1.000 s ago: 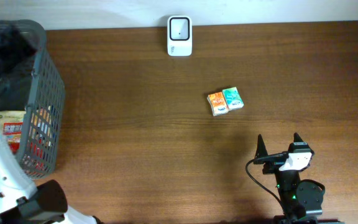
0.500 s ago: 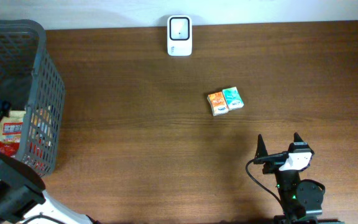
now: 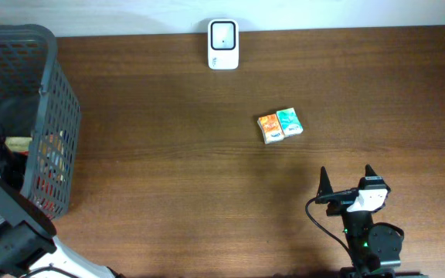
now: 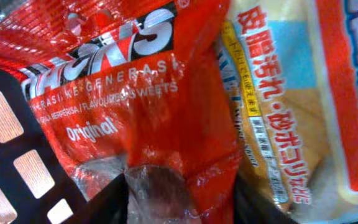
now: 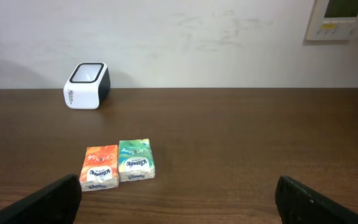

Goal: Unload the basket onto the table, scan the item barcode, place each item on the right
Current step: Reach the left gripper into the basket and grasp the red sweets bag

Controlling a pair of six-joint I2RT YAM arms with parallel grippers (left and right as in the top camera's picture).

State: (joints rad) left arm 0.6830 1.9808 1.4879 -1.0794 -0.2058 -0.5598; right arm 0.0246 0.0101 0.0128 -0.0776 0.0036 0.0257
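Left gripper, in its wrist view, has the red sweets packet bunched between its jaws, though whether they pinch it I cannot tell. The film looks light, crinkly and slippery, best taken at that gathered edge. Overhead, the right gripper rests spread wide, tissue packs ahead of it, scanner beyond.

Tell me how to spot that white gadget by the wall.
Start at the brown wooden table and follow its far edge, along the pale wall. The scanner stands there alone, well behind the two tissue packs. Unlike those colourful packs, it is a white box with a dark-framed window on top.
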